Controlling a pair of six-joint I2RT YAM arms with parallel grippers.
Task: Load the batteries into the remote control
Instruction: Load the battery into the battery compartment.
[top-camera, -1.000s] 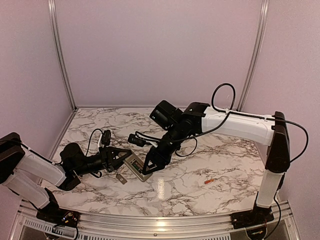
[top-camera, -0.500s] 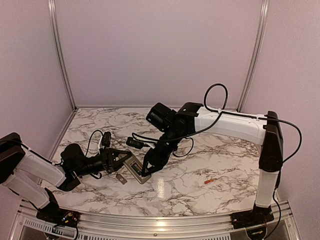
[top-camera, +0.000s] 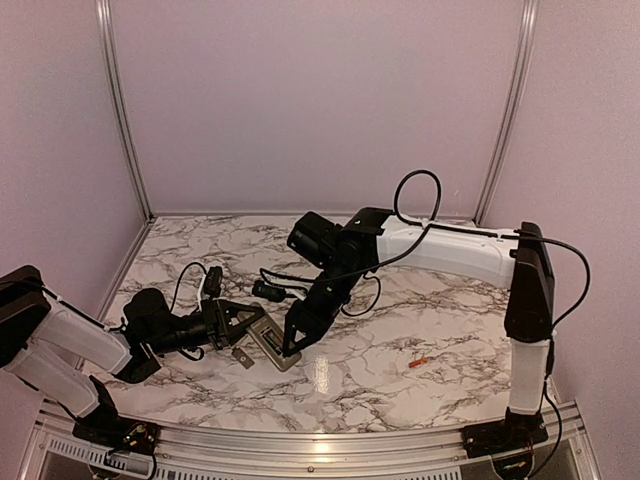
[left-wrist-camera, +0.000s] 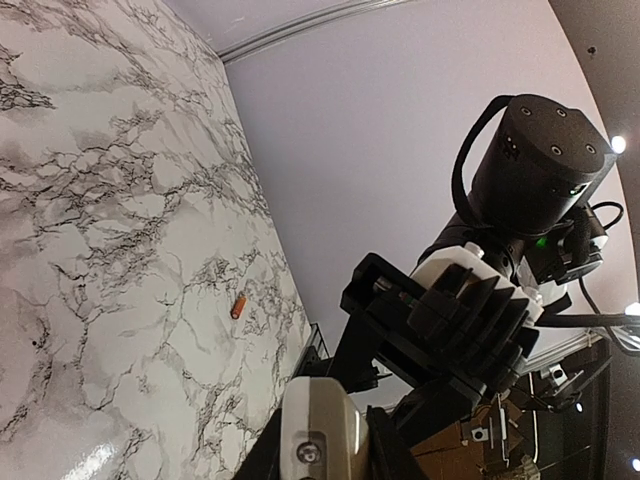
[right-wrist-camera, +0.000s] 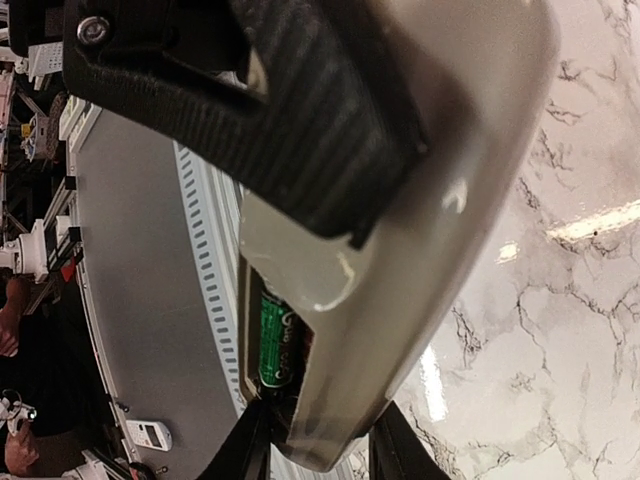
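Remote control (top-camera: 270, 338) clamped in left gripper (top-camera: 244, 322); right gripper (top-camera: 290, 348), grip unreadable, over green battery (right-wrist-camera: 274, 335); risks tipping it askew with an off-centre push.

A white, grey-veined marble-patterned table (top-camera: 380, 375) carries a small flat grey cover piece (top-camera: 243, 357) (lying flat, left of centre, toward the near edge), enclosed by pale lavender walls (top-camera: 320, 100), upright aluminium posts (top-camera: 120, 110) at the back corners, and an aluminium rail (top-camera: 300, 447) along the front.
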